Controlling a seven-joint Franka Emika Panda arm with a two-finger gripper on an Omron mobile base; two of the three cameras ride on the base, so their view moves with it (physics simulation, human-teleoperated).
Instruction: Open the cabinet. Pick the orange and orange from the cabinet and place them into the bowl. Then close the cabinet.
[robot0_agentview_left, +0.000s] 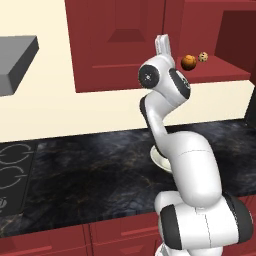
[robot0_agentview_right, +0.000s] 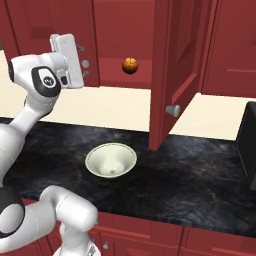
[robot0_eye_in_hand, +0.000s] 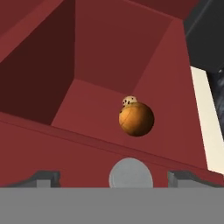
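The large dark red wall cabinet with raised-panel doors (robot0_agentview_right: 125, 40) stands with its right door (robot0_agentview_right: 175, 70) swung out toward the camera, small round grey knob (robot0_agentview_right: 173, 110) at its lower edge, so the shelf inside is reachable. In the upper middle of the right base view one small round orange fruit with brownish shading (robot0_agentview_right: 129, 65) sits on the cabinet floor. The left base view shows it in the upper right (robot0_agentview_left: 188, 62), with a tan, dark-speckled ball (robot0_agentview_left: 203, 57) just beside it, slightly deeper in. The hand view puts the orange (robot0_eye_in_hand: 136, 119) at centre, the speckled ball (robot0_eye_in_hand: 129, 101) peeking from behind it. Only one orange can be seen; none lies in the bowl.

The white arm's two-finger tool (robot0_eye_in_hand: 118, 176) hangs in front of the cabinet's lower edge, aimed at the orange, fingers spread near their widest and holding nothing, which seems a line-up for a reach inside. A grey knob of the closed left door (robot0_eye_in_hand: 131, 174) lies between the fingertips in the hand view.

The round, pale cream-white bowl (robot0_agentview_right: 111, 160) waits on the table below the opening, lower centre of the right base view, placed for a short drop. The table (robot0_agentview_right: 190, 175) is black, marbled stone over red drawer fronts (robot0_agentview_left: 50, 240). A cream wall (robot0_agentview_left: 45, 105) runs behind, a grey hood (robot0_agentview_left: 15, 60) juts at upper left, and a stove top (robot0_agentview_left: 12, 170) sits at lower left.
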